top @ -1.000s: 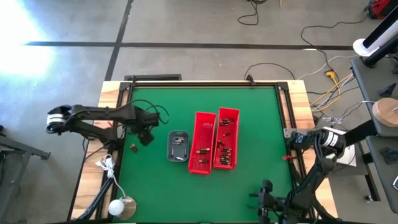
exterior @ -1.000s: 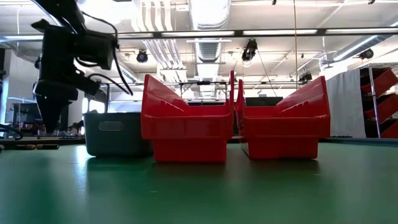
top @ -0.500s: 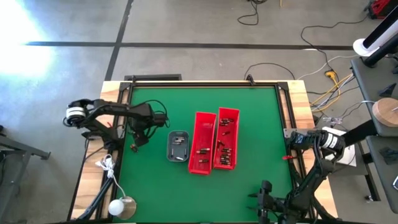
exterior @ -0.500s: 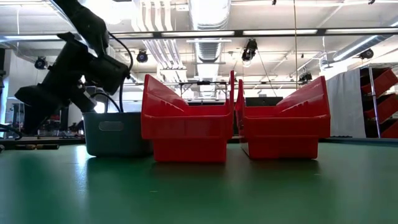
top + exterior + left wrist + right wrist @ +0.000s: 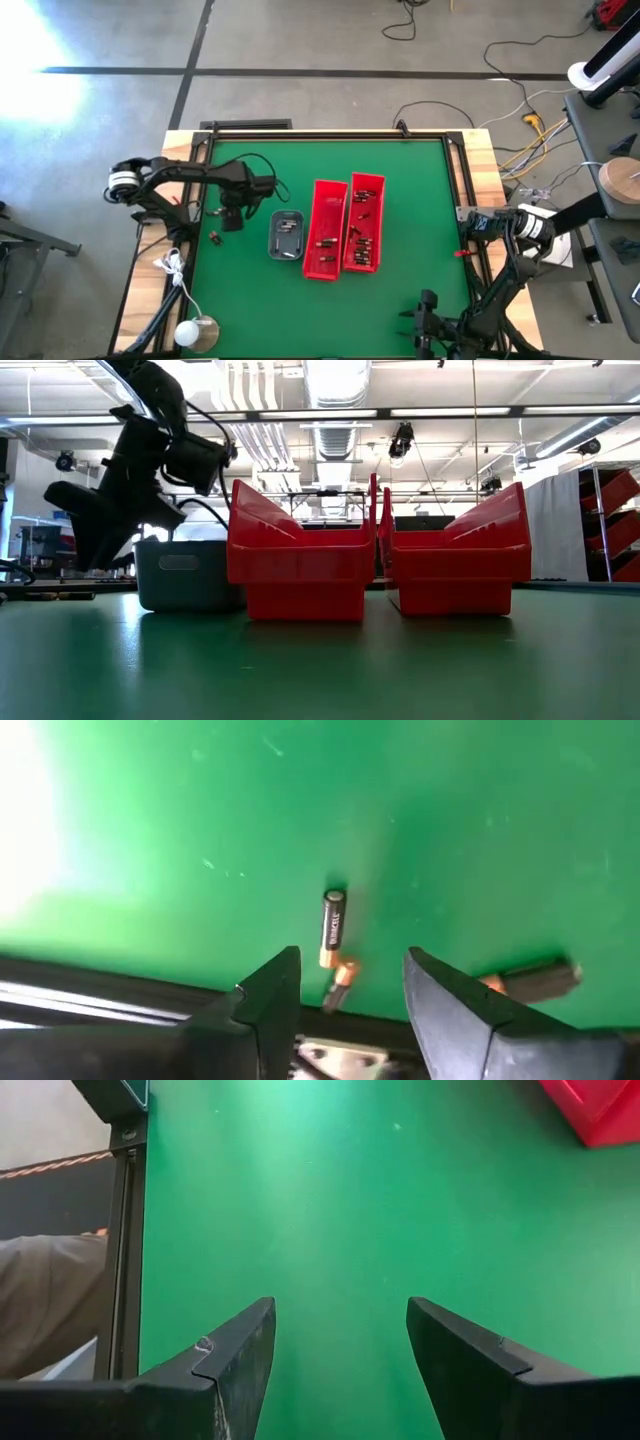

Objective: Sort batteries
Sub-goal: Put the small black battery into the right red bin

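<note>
Three loose batteries lie on the green mat near the table's left edge: one dark with a silvery cap [image 5: 333,923], a small one with an orange end [image 5: 340,984], and one lying crosswise [image 5: 530,980]. In the high view they are two small dark spots [image 5: 213,238]. My left gripper [image 5: 350,960] hangs open above them, slanted, touching nothing [image 5: 231,220] [image 5: 88,548]. More batteries lie in the grey tray [image 5: 287,235] and in the two red bins [image 5: 327,243] [image 5: 363,238]. My right gripper [image 5: 340,1315] waits open at the table's right edge [image 5: 470,222].
The grey tray [image 5: 185,573] stands just right of my left gripper, with the two red bins [image 5: 300,560] [image 5: 458,555] side by side beyond it. The table's dark left rail [image 5: 100,995] runs close behind the loose batteries. A red bin's corner [image 5: 600,1110] shows far ahead of my right gripper.
My left gripper has tipped from pointing straight down to a slant. It swung a little toward the table's left edge, then back toward the grey tray and the far edge. The loose batteries have stayed where they were.
</note>
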You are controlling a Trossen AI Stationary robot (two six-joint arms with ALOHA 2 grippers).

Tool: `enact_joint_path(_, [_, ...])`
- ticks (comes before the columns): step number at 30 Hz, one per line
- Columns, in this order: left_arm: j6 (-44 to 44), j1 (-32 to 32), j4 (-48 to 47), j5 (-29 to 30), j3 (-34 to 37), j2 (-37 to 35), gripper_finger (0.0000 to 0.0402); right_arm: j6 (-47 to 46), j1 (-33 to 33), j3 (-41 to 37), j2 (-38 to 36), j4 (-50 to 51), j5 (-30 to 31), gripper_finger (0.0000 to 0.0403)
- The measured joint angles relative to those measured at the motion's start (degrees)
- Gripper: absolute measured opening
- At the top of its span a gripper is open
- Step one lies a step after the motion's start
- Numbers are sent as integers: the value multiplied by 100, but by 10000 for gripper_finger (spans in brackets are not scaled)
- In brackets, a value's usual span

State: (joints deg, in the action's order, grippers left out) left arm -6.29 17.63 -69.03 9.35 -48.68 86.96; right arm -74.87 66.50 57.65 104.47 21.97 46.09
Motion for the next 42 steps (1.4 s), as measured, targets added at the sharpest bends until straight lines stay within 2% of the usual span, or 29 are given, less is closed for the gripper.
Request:
enact_joint_path(6, [-741, 122, 7, 54, 174, 20, 157, -140, 0, 0, 0, 0, 0, 219])
enact_joint_path(16, [-865, 271, 875, 60, 815, 20, 155, -31, 0, -2, 0, 9, 4, 219])
enact_joint_path(23, [-1312, 349, 1210, 81, 1117, 5, 151, -13, 0, -2, 0, 9, 15, 219])
enact_joint_path(26, [-1472, 348, 1311, 69, 1208, -8, 127, -11, 0, -4, 0, 9, 15, 219])
enact_joint_path(34, [-1521, 354, 1354, 86, 1221, 0, 15, 10, -2, -3, -11, 73, 14, 219])
enact_joint_path(38, [-1269, 348, 1379, 296, 1187, 7, 15, -10, -15, 72, -34, 367, 13, 219])
enact_joint_path(42, [-829, 349, 1501, 787, 898, 36, 11, -226, -15, 285, -140, 902, 21, 219])
